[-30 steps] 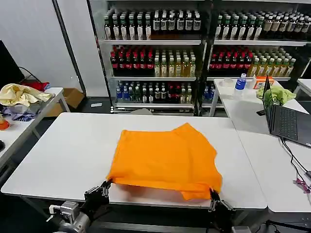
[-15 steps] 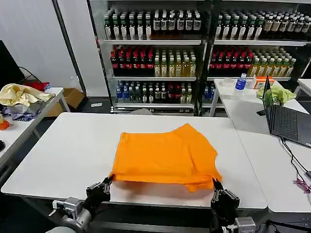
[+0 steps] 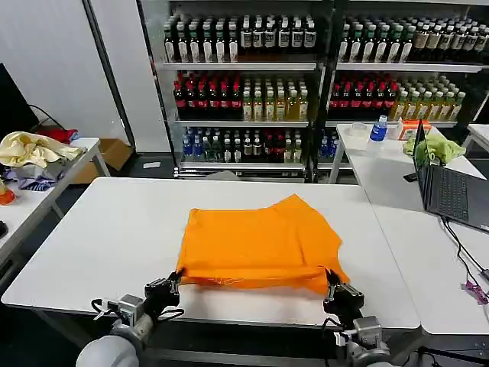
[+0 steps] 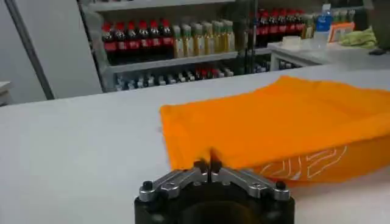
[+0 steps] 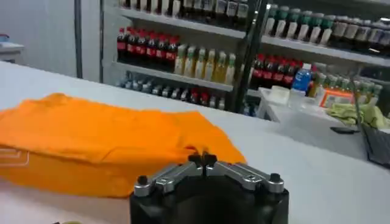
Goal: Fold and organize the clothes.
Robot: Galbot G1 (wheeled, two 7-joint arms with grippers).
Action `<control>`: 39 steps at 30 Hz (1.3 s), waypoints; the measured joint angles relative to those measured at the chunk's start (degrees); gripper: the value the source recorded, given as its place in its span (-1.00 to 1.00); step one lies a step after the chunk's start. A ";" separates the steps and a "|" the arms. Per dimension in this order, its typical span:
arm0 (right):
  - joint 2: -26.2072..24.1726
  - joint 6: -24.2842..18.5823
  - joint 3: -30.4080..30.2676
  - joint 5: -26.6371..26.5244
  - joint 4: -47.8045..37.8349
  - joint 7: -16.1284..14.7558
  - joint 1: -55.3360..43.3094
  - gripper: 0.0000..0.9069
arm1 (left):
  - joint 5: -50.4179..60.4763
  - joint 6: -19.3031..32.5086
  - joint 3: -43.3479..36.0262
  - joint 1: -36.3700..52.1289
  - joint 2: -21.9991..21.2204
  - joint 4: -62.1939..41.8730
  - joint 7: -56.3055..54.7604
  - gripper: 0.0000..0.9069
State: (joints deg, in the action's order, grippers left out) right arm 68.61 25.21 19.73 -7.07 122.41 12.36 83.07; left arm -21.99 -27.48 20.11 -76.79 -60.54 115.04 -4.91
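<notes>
The clothes are one bright orange T-shirt (image 3: 260, 245) lying in the middle of the white table (image 3: 114, 229), its near edge doubled over. My left gripper (image 3: 172, 284) is shut on the near left corner of the shirt, and my right gripper (image 3: 334, 289) is shut on the near right corner. In the left wrist view the left gripper (image 4: 207, 164) pinches the orange T-shirt (image 4: 274, 122), and a white outline print (image 4: 304, 165) shows on the lower layer. The right wrist view has the right gripper (image 5: 203, 159) closed on a fold of the T-shirt (image 5: 91, 134).
A laptop (image 3: 451, 191), a light green cloth (image 3: 435, 147) and a blue bottle (image 3: 378, 128) sit on the tables to the right. A pale yellow cloth heap (image 3: 34, 149) lies on the left table. Drink shelves (image 3: 306, 76) stand behind.
Both grippers have moved forward and down with the shirt's near edge. That edge hung at the table's front before; now it lies farther onto the table, folded over.
</notes>
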 measured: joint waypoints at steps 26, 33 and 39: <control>3.16 -3.11 -1.73 7.60 -4.70 -0.40 0.37 1.00 | 0.94 0.81 0.02 0.65 -2.37 -2.01 -0.80 1.00; 2.53 -3.77 1.24 7.21 -2.32 0.00 3.69 1.00 | -0.09 0.80 1.96 -1.78 -2.08 0.77 -1.36 1.00; 2.16 -3.28 4.51 4.92 -1.79 0.79 5.56 1.00 | -1.24 0.82 3.27 -3.64 -1.90 0.94 -1.56 1.00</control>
State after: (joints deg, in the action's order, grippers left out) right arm 70.77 21.93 24.24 -2.14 120.63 13.15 88.63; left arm -23.23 -26.66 23.38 -80.43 -62.43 115.99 -6.47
